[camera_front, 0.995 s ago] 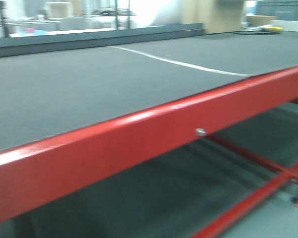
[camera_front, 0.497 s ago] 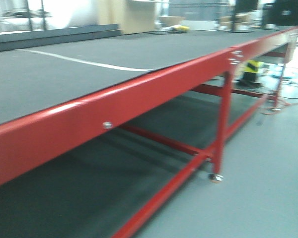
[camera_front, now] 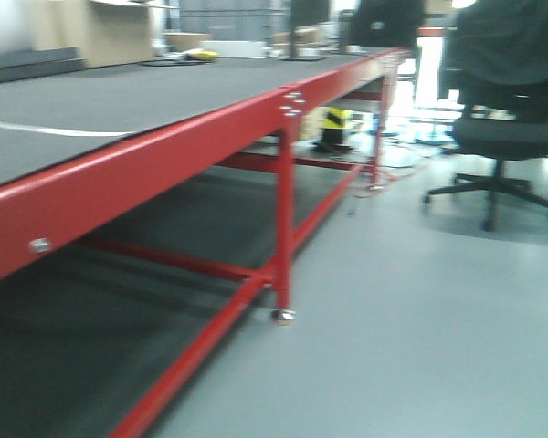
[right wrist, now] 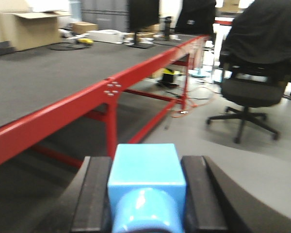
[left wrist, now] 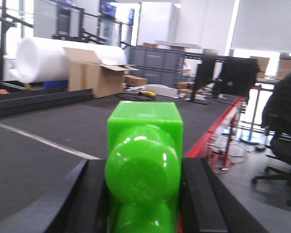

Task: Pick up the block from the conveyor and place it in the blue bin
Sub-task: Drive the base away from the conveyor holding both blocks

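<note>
My left gripper [left wrist: 144, 167] is shut on a green block [left wrist: 144, 141] with round studs; its black fingers [left wrist: 94, 194] press both sides. It hangs over the conveyor [left wrist: 43, 126], a wide dark grey belt with a white seam line. A light blue block [right wrist: 146, 167] sits squarely between the black pads [right wrist: 94, 194] of my right gripper [right wrist: 146, 170], which is shut on it off the belt's red side rail [right wrist: 63, 114], above the floor. The front view shows the conveyor [camera_front: 91, 100] and its red frame [camera_front: 164, 151], but neither gripper. The blue bin is out of view.
A black office chair [camera_front: 502, 137] stands on the grey floor to the right of the conveyor, also in the right wrist view [right wrist: 252, 87]. Red legs [camera_front: 283, 228] and lower bars brace the frame. A cardboard box [left wrist: 94, 77] and a white roll [left wrist: 43, 58] stand beyond the belt.
The front view has swung to the right along the conveyor: the white seam line slid left, and the red leg, open floor and office chair came into sight.
</note>
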